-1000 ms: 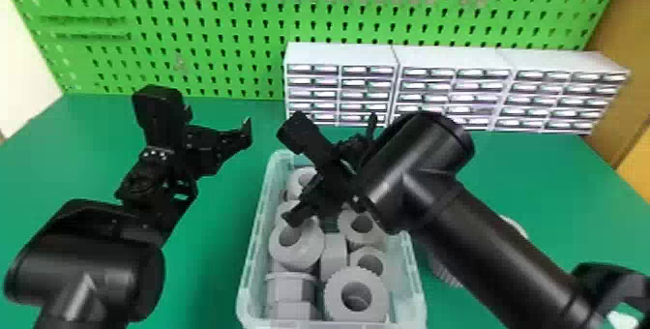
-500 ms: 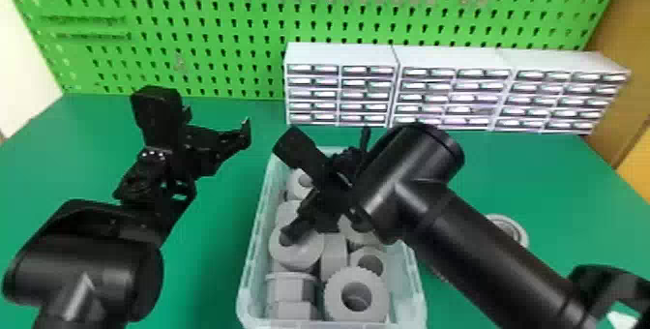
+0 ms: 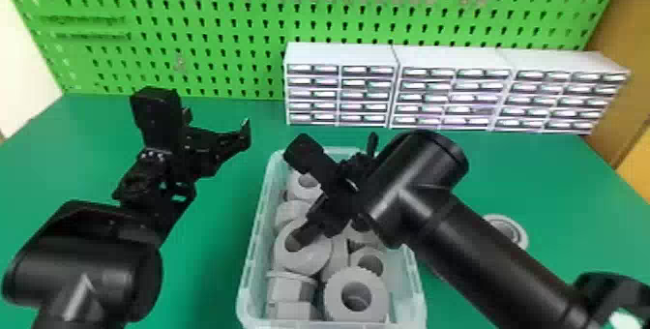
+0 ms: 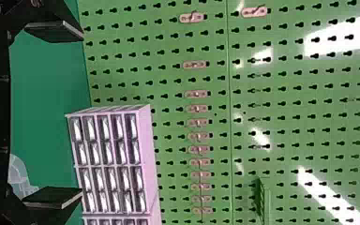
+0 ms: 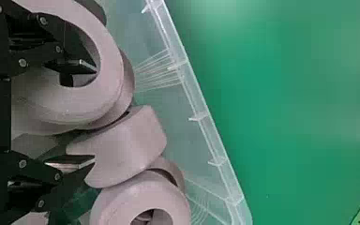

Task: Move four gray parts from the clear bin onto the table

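My right gripper [image 3: 333, 212] is low over the clear bin [image 3: 254, 255], which holds several gray parts. One finger overlaps the hole of a ring-shaped gray part [image 3: 309, 262]. In the right wrist view the right gripper [image 5: 93, 115] is open; one fingertip sits in the opening of a large gray ring [image 5: 110, 84], the other lies beyond its wall, beside another gray part [image 5: 136, 140]. A round gray part [image 3: 520, 236] rests on the table right of the bin, partly behind the right arm. My left gripper [image 3: 215, 129] is parked left of the bin; the left gripper [image 4: 82, 115] stands open, holding nothing.
White drawer cabinets [image 3: 341, 52] line the back of the green table [image 3: 213, 265], in front of a green pegboard [image 3: 232, 57]. The right forearm crosses over the bin's right wall and the table beside it.
My right gripper has come down and toward the near side of the bin, its arm shifting with it. More of the part on the table shows. The left arm has kept still.
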You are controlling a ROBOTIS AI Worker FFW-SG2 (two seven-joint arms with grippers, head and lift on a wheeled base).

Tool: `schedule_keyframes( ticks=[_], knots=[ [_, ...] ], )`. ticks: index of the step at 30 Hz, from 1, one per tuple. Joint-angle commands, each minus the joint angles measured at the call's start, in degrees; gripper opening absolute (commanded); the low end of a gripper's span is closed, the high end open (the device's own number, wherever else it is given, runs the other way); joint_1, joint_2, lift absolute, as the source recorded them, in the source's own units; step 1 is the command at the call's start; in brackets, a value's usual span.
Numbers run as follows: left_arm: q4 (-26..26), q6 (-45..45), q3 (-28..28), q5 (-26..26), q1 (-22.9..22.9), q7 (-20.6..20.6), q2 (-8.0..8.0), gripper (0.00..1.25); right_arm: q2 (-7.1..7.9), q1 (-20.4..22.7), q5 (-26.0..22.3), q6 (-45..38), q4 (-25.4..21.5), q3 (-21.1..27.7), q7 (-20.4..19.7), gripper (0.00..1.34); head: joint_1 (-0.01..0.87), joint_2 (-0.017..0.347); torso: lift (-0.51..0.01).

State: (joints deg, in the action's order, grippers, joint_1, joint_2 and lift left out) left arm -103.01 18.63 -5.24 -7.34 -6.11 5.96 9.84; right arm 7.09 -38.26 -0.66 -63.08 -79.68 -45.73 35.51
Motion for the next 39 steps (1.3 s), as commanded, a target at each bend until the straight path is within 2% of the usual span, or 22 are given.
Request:
schedule_keyframes(
  ticks=[1, 5, 10, 13, 24, 30, 39],
  knots=[
    [0.00, 0.00, 0.06, -0.13, 0.05, 0.01, 0.09, 1.13, -0.06, -0.06, 0.49, -0.81, -0.57, 0.20, 0.00, 0.65, 0.678, 0.034, -0.050],
    [0.00, 0.00, 0.06, -0.05, 0.13, 0.01, 0.00, 1.13, -0.24, -0.06, 2.68, -1.60, -2.15, 0.03, 0.00, 0.43, 0.678, 0.034, -0.050],
    [0.00, 0.00, 0.15, -0.13, 0.22, 0.01, 0.00, 1.13, -0.32, 0.03, 4.44, -2.22, -3.12, -0.41, 0.00, 0.40, 0.678, 0.034, -0.050],
    [0.00, 0.00, 0.23, -0.13, 0.31, 0.10, 0.09, 1.13, -0.24, 0.12, 5.32, -2.57, -3.91, -0.59, 0.00, 0.30, 0.678, 0.034, -0.050],
    [0.00, 0.00, 0.41, -0.13, 0.40, 0.28, 0.09, 1.13, -0.24, 0.20, 6.90, -2.66, -5.31, 0.29, 0.00, 0.29, 0.678, 0.034, -0.050],
    [0.00, 0.00, 0.59, 0.22, 0.57, 0.37, 0.09, 1.13, -0.32, 0.82, 7.96, -2.66, -7.16, 5.12, 0.00, 0.29, 0.678, 0.034, -0.050],
    [0.00, 0.00, 0.76, 0.13, 0.66, 0.54, 0.09, 1.13, -0.32, 3.28, 12.09, -3.80, -13.40, 16.20, 0.00, 0.29, 0.678, 0.034, -0.050]
  ],
)
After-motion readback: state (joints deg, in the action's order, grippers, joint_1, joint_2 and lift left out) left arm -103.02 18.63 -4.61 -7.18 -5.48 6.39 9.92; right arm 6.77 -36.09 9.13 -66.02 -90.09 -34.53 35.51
